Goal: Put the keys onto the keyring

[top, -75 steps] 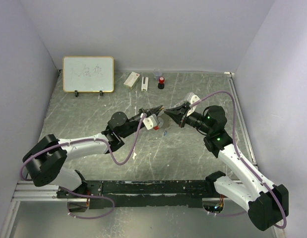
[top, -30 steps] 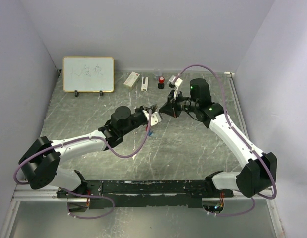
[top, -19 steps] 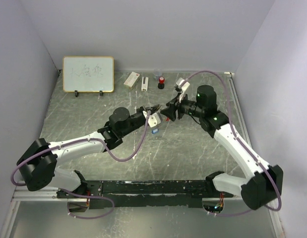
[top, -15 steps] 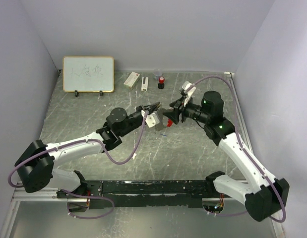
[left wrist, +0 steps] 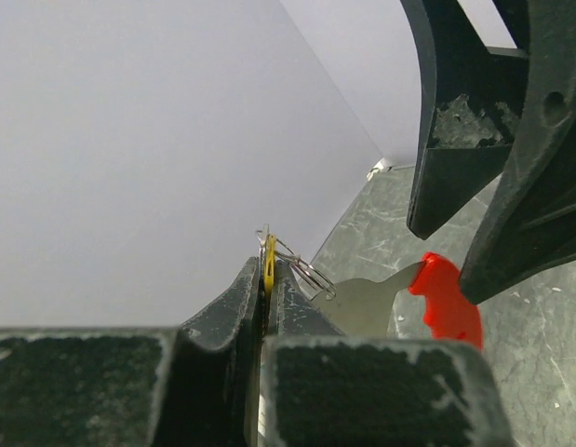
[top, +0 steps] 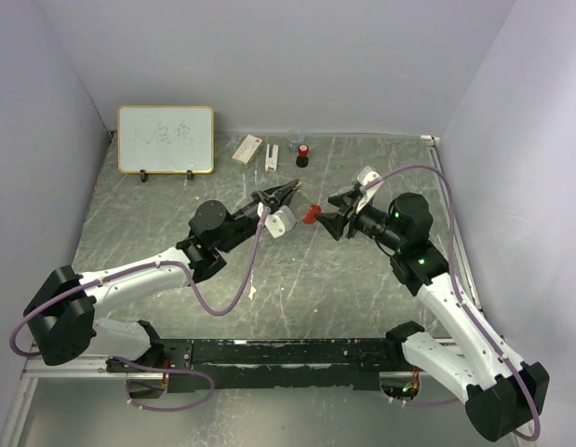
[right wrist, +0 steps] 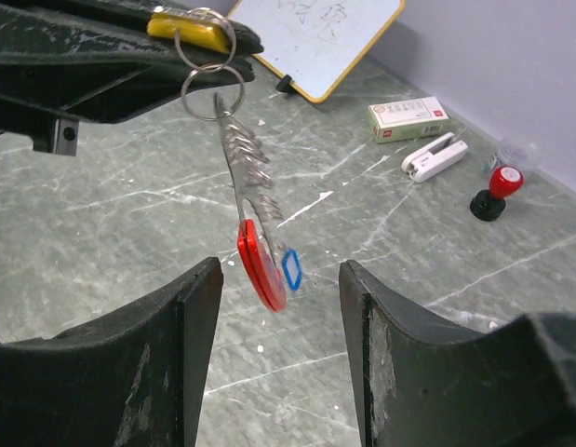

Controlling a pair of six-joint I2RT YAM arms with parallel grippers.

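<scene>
Scratched grey metal tabletop [top: 343, 298] lies beneath both arms. Above it, the left gripper [top: 290, 191] pinches the yellow tab [right wrist: 188, 26] topping the silvery keyring [right wrist: 243, 172] with a flat red-headed key hanging from it. The keyring hangs lengthwise downward in midair. The right gripper [right wrist: 280, 289] faces it, nearer the key, jaws apart and empty.

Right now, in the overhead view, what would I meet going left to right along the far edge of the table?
whiteboard → white box → white stapler → red stamp
</scene>
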